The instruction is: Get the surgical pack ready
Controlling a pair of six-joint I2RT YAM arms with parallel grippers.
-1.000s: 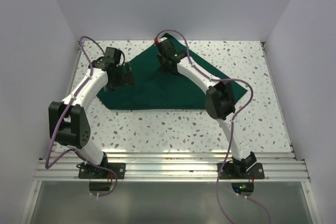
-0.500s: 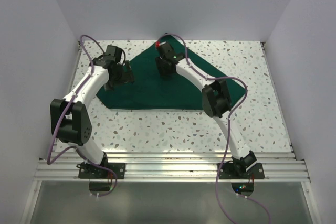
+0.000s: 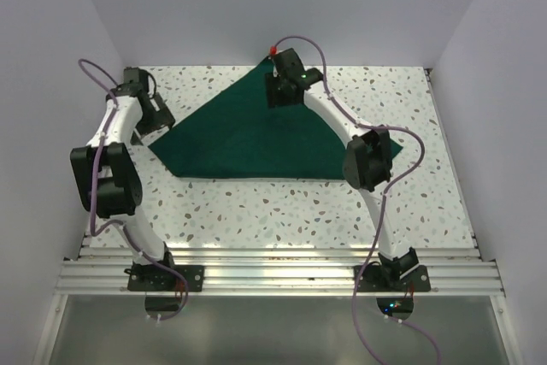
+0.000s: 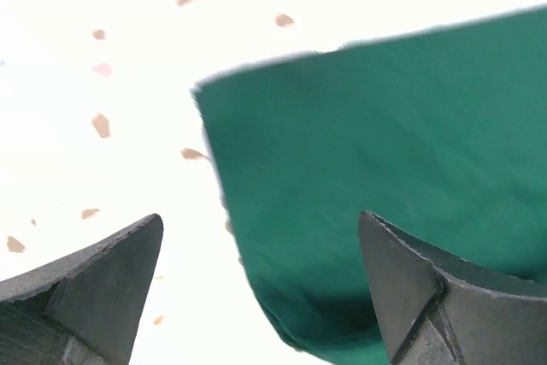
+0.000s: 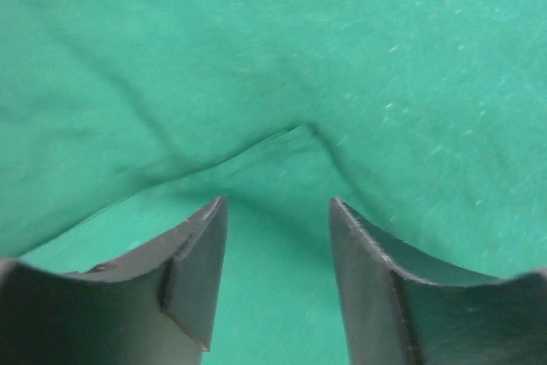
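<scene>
The dark green cloth (image 3: 248, 138) lies flat on the speckled table as a broad triangle. My left gripper (image 3: 158, 121) is open just off the cloth's left corner. In the left wrist view the cloth's corner (image 4: 385, 143) lies on the table under the open left gripper (image 4: 261, 215), and nothing is held. My right gripper (image 3: 278, 96) is open over the cloth's far corner. In the right wrist view it (image 5: 279, 200) hovers over a crease in the cloth (image 5: 256, 57). The steel tray, the instruments and the gauze are out of view.
White walls close in the table (image 3: 282, 211) on the left, the back and the right. A metal rail (image 3: 273, 271) with the arm bases runs along the near edge. Purple cables loop off both arms.
My left gripper has swung left, from over the cloth to its left corner. My right gripper has stayed near the far corner. The cloth's left side now lies flatter with a straight edge.
</scene>
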